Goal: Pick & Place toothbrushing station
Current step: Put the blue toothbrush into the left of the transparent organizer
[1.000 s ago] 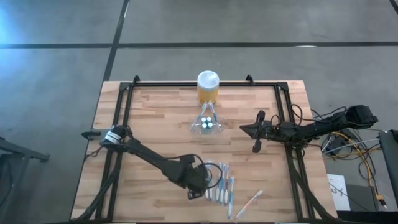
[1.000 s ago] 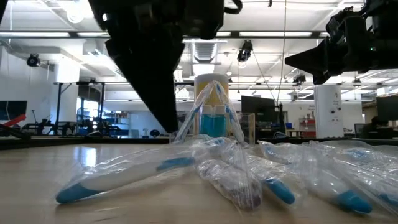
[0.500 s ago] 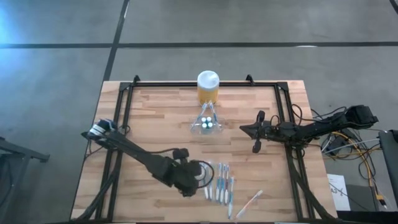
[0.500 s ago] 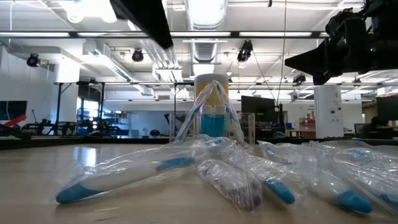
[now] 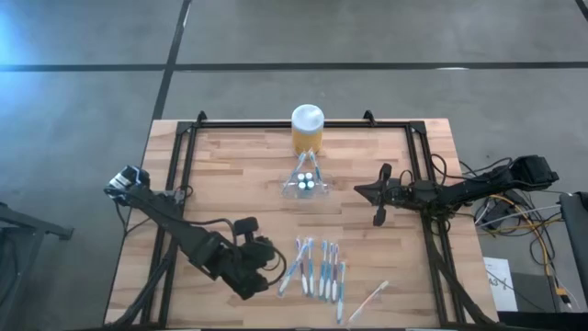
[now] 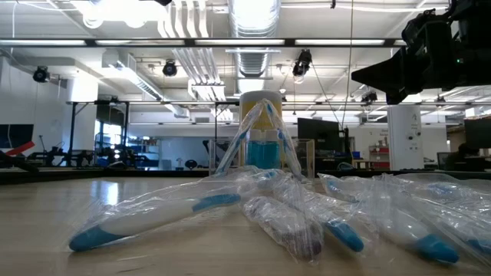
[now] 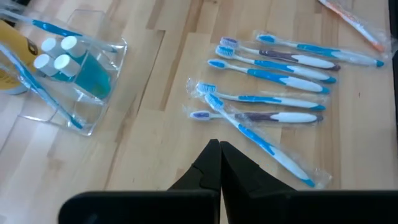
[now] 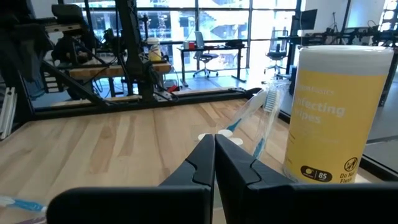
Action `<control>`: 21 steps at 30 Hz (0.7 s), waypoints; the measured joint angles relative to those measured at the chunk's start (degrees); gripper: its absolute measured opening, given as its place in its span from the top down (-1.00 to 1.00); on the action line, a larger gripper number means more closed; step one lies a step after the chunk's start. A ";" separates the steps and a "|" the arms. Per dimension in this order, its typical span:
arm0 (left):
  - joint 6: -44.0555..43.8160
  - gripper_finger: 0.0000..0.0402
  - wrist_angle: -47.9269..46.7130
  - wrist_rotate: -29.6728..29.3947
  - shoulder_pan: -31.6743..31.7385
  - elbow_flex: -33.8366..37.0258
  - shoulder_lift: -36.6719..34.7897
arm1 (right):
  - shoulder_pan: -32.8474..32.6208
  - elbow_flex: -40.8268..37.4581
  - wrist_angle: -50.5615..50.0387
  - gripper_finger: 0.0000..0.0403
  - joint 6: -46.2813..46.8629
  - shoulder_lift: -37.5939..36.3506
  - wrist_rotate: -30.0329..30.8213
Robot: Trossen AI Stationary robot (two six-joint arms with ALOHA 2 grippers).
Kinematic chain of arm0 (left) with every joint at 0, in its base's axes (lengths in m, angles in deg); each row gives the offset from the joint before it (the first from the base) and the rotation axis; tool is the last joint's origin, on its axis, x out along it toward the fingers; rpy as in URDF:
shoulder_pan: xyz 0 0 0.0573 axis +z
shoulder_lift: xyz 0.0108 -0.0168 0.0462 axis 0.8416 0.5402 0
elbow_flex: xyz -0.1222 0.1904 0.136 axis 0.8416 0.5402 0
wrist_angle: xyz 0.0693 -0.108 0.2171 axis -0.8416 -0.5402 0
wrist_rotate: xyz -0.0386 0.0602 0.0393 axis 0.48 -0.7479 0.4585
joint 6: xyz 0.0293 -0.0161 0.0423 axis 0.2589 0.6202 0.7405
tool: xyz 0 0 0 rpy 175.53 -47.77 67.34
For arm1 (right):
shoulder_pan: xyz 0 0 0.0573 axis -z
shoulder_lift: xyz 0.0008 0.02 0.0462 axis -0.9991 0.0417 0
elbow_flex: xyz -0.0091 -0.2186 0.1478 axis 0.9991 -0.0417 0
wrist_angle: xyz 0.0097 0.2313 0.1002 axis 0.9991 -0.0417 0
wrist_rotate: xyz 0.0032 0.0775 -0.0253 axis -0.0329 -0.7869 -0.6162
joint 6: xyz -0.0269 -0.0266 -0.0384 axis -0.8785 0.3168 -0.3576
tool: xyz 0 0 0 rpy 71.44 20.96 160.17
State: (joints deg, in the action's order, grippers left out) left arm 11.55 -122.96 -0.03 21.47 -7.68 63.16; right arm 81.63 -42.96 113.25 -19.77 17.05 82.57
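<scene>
Here, toothbrushing station [image 5: 304,183] partly hidden behind wrapped toothbrushes [image 6: 230,211], both tools closed, empty.

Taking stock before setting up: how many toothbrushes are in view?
10: seven wrapped toothbrushes clustered on the table, one orange toothbrush apart beside them, two blue toothbrushes leaning in the clear holder. Overlapping wrappers may hide more.

arms: two, dark, slim jointed links | left gripper [image 7: 219,163]: black tapered fingers | right gripper [image 8: 215,157]: black tapered fingers, cables trailing
</scene>
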 joint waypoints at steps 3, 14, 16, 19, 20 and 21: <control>0.00 1.00 0.71 -1.58 -0.58 1.80 -1.04 | 0.00 0.00 0.06 0.96 0.02 0.00 0.00; 12.67 1.00 9.15 -8.59 0.55 2.38 -2.59 | 0.00 0.00 0.41 0.96 -0.11 0.00 0.02; 13.84 1.00 10.27 -8.31 1.03 2.40 -2.59 | 0.00 0.00 0.46 0.96 -0.15 0.00 0.02; 11.01 0.99 11.38 -3.46 1.87 3.21 -2.61 | 0.00 0.00 0.46 0.96 -0.11 0.00 0.02; 7.61 0.99 11.71 -1.82 2.12 3.87 -2.61 | 0.00 0.00 0.46 0.96 -0.11 0.00 0.02; 3.71 0.97 12.42 -0.75 2.46 4.56 -2.40 | 0.00 0.02 0.46 0.96 -0.09 0.00 0.02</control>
State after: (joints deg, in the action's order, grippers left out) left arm 15.27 -110.54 -0.78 23.93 -3.11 60.77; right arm 81.63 -42.94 113.71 -19.85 17.05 82.59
